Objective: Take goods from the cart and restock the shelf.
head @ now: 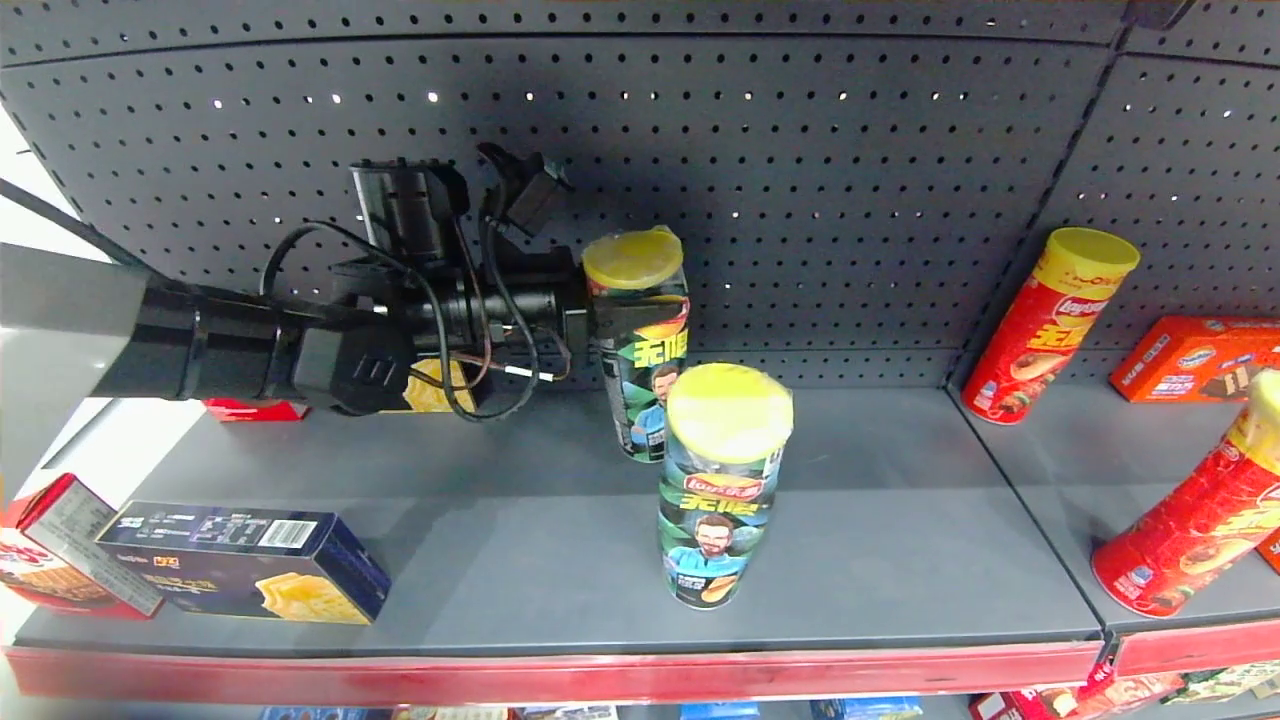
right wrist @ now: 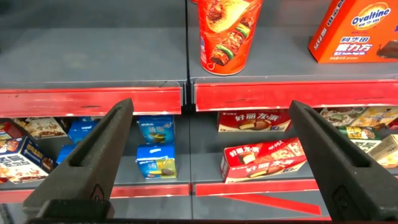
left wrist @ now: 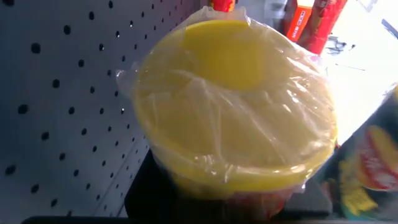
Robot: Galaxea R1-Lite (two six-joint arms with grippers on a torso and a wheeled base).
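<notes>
Head view gives us the left gripper (head: 640, 315) at about 11 o'clock from the middle of the shelf (head: 500, 520). Its jaws are clamped across the upper body of a green can (head: 648, 400), just under the can's yellow lid (head: 632, 258). This held can is upright and close to the pegboard wall (head: 850, 150); we cannot tell whether its base touches the shelf. A second green can (head: 722, 510) stands at 5 o'clock from it, near but apart, toward the shelf's front edge. On the neighbouring bay we see one red can (head: 1050, 320) at 2 o'clock, another red can (head: 1190, 520) at 4 o'clock, and an orange box (head: 1195, 355) between them. At 8 o'clock a dark blue box (head: 245, 560) lies flat, touching a red box (head: 50, 560) on its 9 o'clock side. From the left wrist we see the lid wrapped in clear film, right beside the pegboard. From the right wrist we see the right gripper (right wrist: 211, 106) with its jaws spread wide and holding nothing, facing other shelves that carry a red tub (right wrist: 227, 34) and boxed snacks (right wrist: 264, 158).
</notes>
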